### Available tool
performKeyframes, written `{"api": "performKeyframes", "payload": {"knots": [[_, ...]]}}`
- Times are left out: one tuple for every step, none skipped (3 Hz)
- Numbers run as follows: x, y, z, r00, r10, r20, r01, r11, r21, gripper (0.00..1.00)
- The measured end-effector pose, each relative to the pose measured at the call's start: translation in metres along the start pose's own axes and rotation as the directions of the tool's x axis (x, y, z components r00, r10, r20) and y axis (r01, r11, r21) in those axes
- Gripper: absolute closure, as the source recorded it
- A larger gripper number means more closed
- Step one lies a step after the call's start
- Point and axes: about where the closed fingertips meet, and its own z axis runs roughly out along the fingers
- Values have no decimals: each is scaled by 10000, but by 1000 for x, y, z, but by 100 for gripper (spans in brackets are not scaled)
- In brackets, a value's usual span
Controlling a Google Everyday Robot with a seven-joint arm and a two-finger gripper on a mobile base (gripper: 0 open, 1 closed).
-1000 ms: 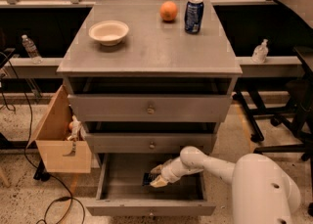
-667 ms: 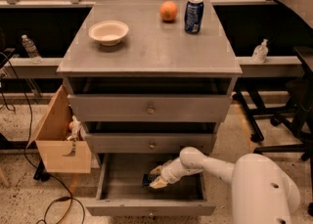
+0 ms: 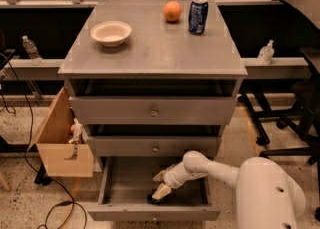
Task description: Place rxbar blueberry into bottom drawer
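The bottom drawer (image 3: 112, 185) of the grey cabinet is pulled out. My gripper (image 3: 159, 185) reaches down into it from the right, near the drawer's middle. Its two pale fingers (image 3: 162, 191) stand apart, open. The rxbar blueberry (image 3: 152, 199) shows as a small dark shape on the drawer floor, right at the tip of the lower finger and partly hidden by it. I cannot tell whether the finger still touches it.
On the cabinet top (image 3: 155, 53) stand a white bowl (image 3: 111, 32), an orange (image 3: 172, 11) and a blue soda can (image 3: 198, 15). The two upper drawers (image 3: 152, 110) are slightly open. A tan cardboard box (image 3: 62, 140) stands at the left. My white arm (image 3: 265, 193) fills the lower right.
The gripper has barely moved and its fingers have spread. The dark bar that sat between them now lies on the drawer floor.
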Motion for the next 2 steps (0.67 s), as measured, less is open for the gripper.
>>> {"api": "performKeyframes", "payload": {"knots": [[0, 2, 2, 10000, 1, 7, -1, 10000, -44, 0], [0, 2, 2, 10000, 1, 7, -1, 10000, -46, 0]]}}
